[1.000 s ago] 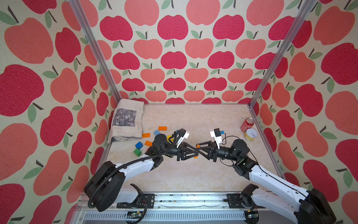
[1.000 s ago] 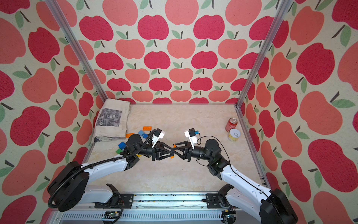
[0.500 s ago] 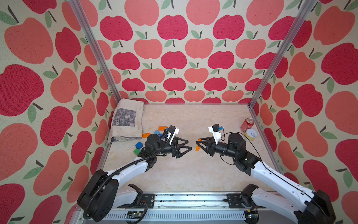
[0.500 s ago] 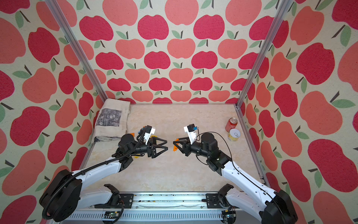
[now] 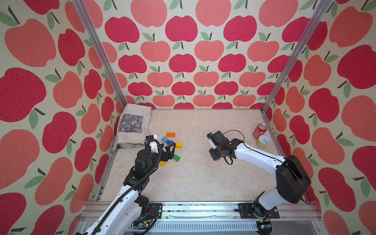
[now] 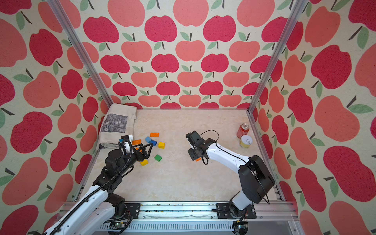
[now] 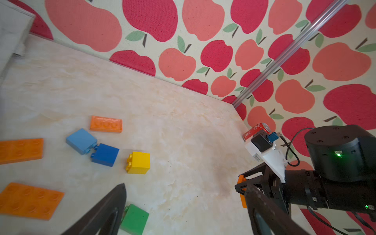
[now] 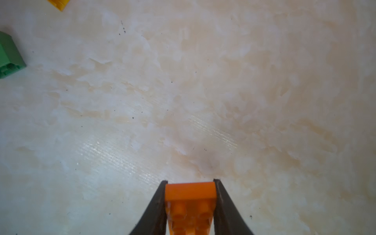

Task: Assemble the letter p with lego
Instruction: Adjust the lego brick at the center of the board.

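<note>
Left arm: rises from the near rail, elbow bent, forearm reaching away over the brick cluster, wrist about level. Left pincer (image 5: 168,154) spread wide and holding nothing; in the wrist view both dark fingers (image 7: 109,203) frame open worktop

Right arm: big elbow joint raised at the near right, white forearm slanting in toward the middle, wrist bent so the right pincer (image 5: 215,159) points down. Its jaws are closed narrow on a thin orange studded plastic plate (image 8: 190,195), gripped by its two edges and hanging over a bare patch of the pale marbled worktop (image 8: 183,101), well apart from the other lego

Loose lego, all on the left side of the worktop:
- flat orange plate (image 5: 170,134), farthest back
- light blue brick (image 5: 164,139) touching a dark blue brick (image 5: 169,142)
- yellow cube brick (image 5: 178,144) just beside them
- green brick (image 5: 176,157) and a small yellow brick (image 5: 162,163) close by the left pincer
- two wider orange plates (image 7: 20,150) and (image 7: 28,200) show in the left wrist view

Folded grey-printed cloth (image 5: 132,126) in the far left corner. Red soda can (image 5: 259,130) and a yellow tin with a pull-tab lid (image 5: 263,141) against the right wall
</note>
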You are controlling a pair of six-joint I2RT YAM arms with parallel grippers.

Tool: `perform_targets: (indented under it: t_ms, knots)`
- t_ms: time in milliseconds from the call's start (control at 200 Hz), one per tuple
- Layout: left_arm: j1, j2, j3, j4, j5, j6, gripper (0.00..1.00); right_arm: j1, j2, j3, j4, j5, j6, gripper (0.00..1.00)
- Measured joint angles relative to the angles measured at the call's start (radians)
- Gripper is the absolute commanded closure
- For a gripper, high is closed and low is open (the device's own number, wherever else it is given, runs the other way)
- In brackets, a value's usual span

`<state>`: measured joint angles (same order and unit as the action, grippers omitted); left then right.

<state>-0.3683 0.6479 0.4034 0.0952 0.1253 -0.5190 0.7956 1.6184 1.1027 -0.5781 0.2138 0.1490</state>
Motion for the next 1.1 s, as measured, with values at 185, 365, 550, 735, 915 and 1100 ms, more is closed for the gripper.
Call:
perform_targets:
  t_ms: [185, 365, 550, 735, 915, 1100]
  knots:
    - [0.01, -0.107, -0.007, -0.12, -0.15, 0.025, 0.06, 0.066, 0.192, 0.162, -0.09, 0.019, -0.18, 0.9]
    - [0.036, -0.151, -0.03, -0.169, -0.197, 0.041, 0.06, 0.103, 0.285, 0.232, -0.148, -0.022, -0.366, 0.91]
    - [0.062, -0.125, -0.031, -0.181, -0.195, 0.043, 0.06, 0.163, 0.367, 0.307, -0.189, -0.031, -0.511, 0.91]
    - [0.072, -0.071, -0.031, -0.182, -0.181, 0.043, 0.05, 0.186, 0.391, 0.316, -0.195, -0.021, -0.588, 0.5]
    - [0.076, 0.01, -0.008, -0.198, -0.177, 0.043, 0.07, 0.184, 0.357, 0.29, -0.173, -0.001, -0.612, 0.29]
    - [0.073, 0.219, 0.132, -0.273, -0.164, 0.044, 0.1, 0.184, 0.106, 0.172, -0.139, -0.042, -0.55, 0.17]
